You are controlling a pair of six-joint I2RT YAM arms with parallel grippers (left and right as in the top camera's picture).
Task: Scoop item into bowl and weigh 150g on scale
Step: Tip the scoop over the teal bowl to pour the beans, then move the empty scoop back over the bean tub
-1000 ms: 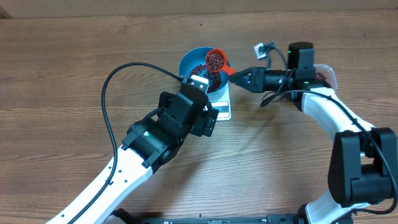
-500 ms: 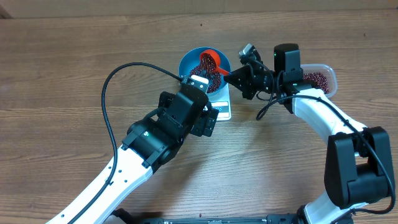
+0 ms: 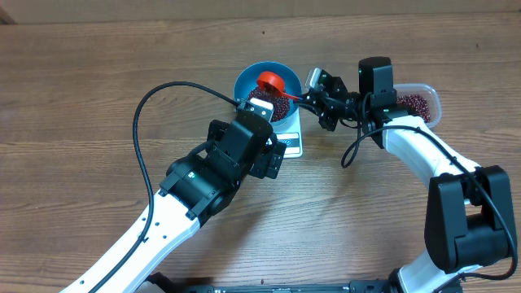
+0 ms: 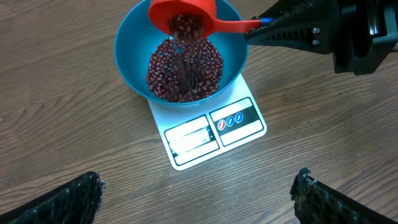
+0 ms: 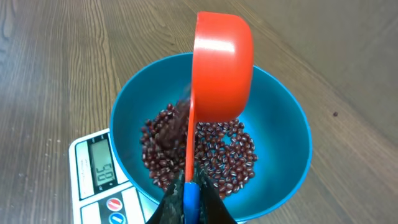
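Red plastic scoop [image 5: 222, 68], tipped mouth-down over the blue bowl [image 5: 280, 124]. Its thin handle is pinched between the right jaws, which are pressed together on it at the bottom edge of the right wrist view. Small dark red-brown beans [image 4: 186, 71] spill from the scoop in a blurred stream onto the heap on the bowl's floor.

The bowl stands on the white scale [image 4: 214, 130] and covers its rear part. The display window and button panel stick out in front.

The left jaws are spread wide and hold nothing. Their two dark tips show at the lower corners of the left wrist view, over the wooden desk [image 4: 62, 124] on the near side of the scale, apart from bowl and beans.

Seen from overhead, the left arm reaches in from the lower left with a black cable [image 3: 142, 122] arching beside it. The right arm comes in from the right, past a clear tub [image 3: 419, 104] that holds more beans.

Writing: the display shows dark digits, turned sideways in the right wrist view. They are possibly "65", though too small to be sure. In the left wrist view the window is washed out. The button panel bears one red and two blue round icons, and any lettering on them is too small to read.
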